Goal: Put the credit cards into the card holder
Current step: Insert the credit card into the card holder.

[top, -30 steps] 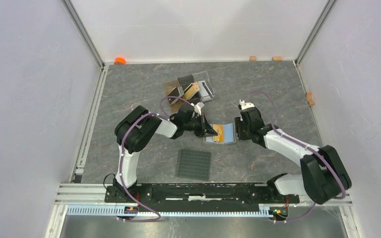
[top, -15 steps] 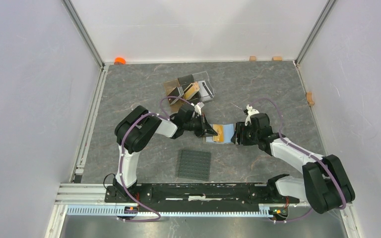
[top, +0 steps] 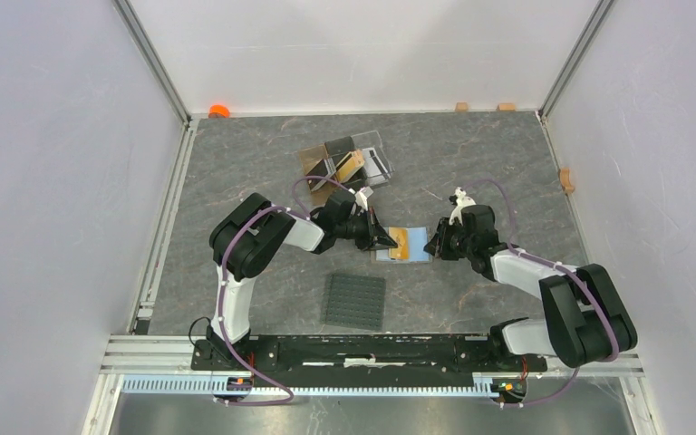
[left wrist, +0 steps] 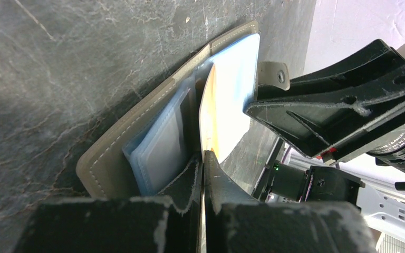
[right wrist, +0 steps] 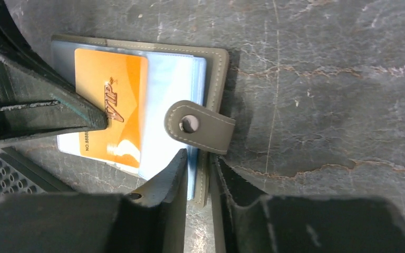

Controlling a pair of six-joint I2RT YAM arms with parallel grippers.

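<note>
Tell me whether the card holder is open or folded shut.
Open. The card holder lies spread flat, its clear pockets facing up and its snap tab unfastened, with an orange card over the pockets.

Orange card [right wrist: 111, 105]: left edge behind finger of left hand [left wrist: 204, 163]. In left wrist view, card seen edge-on, near end buried between fingers. Wallet [right wrist: 219, 68]: bottom edge vanishes between fingers of right hand [right wrist: 198, 163]; contact there not discernible. Studded mat [right wrist: 16, 168] cut off at frame corner. Cards [top: 352, 165] in clear stand [top: 378, 152]: too small to tell apart from above.
</note>
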